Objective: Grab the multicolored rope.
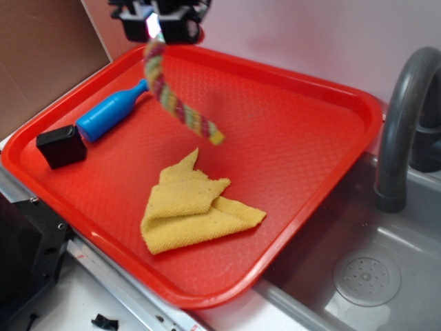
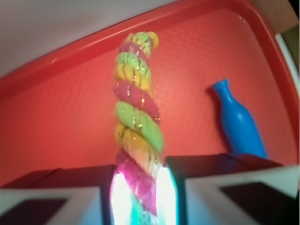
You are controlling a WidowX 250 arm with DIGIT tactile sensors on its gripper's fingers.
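Observation:
The multicolored rope (image 1: 173,96), twisted in pink, yellow and green, hangs from my gripper (image 1: 157,24) above the back left of the red tray (image 1: 303,96). Its free end curves down and right, ending just above the tray floor. In the wrist view the multicolored rope (image 2: 137,112) runs up from between my fingers, and my gripper (image 2: 139,194) is shut on its lower end. The rope's pinched end is partly hidden between the glowing pads.
A folded yellow cloth (image 1: 193,207) lies in the tray's front middle. A blue bottle (image 1: 110,116) lies at the left, with a black block (image 1: 62,146) in front of it. A grey faucet (image 1: 400,124) and sink (image 1: 365,276) are on the right.

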